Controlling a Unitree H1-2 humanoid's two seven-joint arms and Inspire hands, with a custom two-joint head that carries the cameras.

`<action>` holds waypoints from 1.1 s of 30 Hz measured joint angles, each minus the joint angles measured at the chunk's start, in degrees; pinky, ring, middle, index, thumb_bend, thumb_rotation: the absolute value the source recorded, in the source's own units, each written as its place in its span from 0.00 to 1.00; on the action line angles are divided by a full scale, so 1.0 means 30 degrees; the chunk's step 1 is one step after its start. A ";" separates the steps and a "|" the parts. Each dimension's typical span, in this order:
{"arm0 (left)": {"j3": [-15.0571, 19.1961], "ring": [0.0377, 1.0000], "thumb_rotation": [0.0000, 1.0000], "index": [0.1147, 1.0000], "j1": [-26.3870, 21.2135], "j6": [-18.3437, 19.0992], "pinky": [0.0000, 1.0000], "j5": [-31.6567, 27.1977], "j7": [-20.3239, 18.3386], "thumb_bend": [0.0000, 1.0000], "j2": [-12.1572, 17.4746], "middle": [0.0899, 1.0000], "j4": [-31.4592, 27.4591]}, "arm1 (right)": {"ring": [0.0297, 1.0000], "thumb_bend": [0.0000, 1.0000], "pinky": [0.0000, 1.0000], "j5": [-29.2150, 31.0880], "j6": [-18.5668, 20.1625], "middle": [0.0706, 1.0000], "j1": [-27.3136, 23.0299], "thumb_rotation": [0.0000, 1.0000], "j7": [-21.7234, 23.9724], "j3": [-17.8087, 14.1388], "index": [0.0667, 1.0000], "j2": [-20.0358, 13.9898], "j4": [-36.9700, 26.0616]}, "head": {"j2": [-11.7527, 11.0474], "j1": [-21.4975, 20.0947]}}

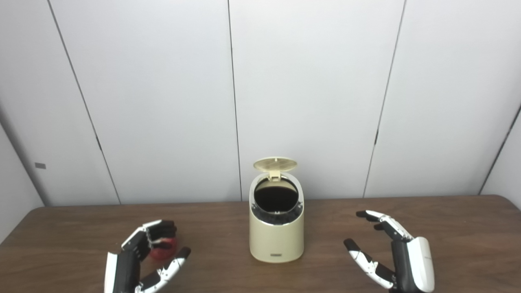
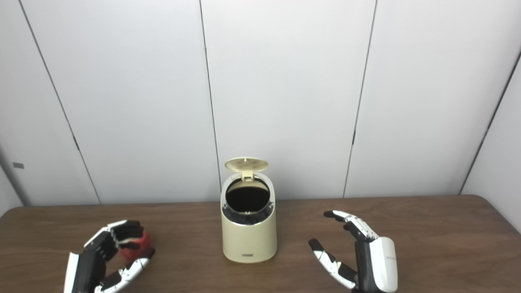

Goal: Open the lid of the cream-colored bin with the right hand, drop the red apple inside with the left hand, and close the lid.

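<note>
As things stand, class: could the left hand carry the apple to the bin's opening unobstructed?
Probably yes. The lid stands up behind the opening, the right hand waits open, well aside, and bare table separates the left hand from the bin.

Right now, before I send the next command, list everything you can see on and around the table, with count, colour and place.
Cream-coloured plastic bin: one, cream, centre of the table, upright, dark inside.
Round hinged lid: one, cream, flipped up at the back of the bin, open.
Red apple: one, red, on the table left of the bin, partly hidden by the left hand's fingers.
Wooden table: one, dark brown, across the bottom of the view.
Wall panels: several, white with dark seams, behind the table.
Left hand: one, black and white, open above the apple, not gripping it.
Right hand: one, black and white, right of the bin, open, holding nothing.
</note>
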 measured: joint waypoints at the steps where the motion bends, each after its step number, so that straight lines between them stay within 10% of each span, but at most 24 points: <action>1: -0.0017 0.77 0.15 0.76 -0.0411 0.0217 0.71 0.0224 -0.0152 0.87 0.0386 0.75 -0.0047 | 0.67 0.39 0.59 0.0041 -0.0025 0.68 -0.0041 0.66 -0.0005 0.0019 0.67 -0.0005 0.0074 | -0.0029 0.0059; 9: 0.0208 0.93 0.28 0.90 -0.1847 0.1285 0.96 0.2245 -0.0601 0.97 0.2675 0.89 0.0306 | 0.67 0.43 0.58 -0.0004 -0.0701 0.69 -0.0485 0.74 -0.0587 0.0386 0.69 -0.0243 0.0903 | -0.0146 0.0498; 22: -0.0432 0.83 0.35 0.89 -0.1808 0.4742 0.74 0.5441 -0.0412 1.00 0.2747 0.86 0.1547 | 0.69 0.44 0.60 0.0423 -0.1279 0.71 -0.0563 0.66 -0.0508 0.0464 0.70 -0.0497 0.1116 | -0.0088 0.1963; 33: -0.0981 0.85 0.33 0.90 -0.2035 0.4900 0.76 0.6031 0.0245 1.00 0.2807 0.87 0.3956 | 0.67 0.44 0.58 0.0586 -0.1644 0.69 -0.0716 0.63 -0.0591 0.0441 0.68 -0.0764 0.1533 | 0.0059 0.2872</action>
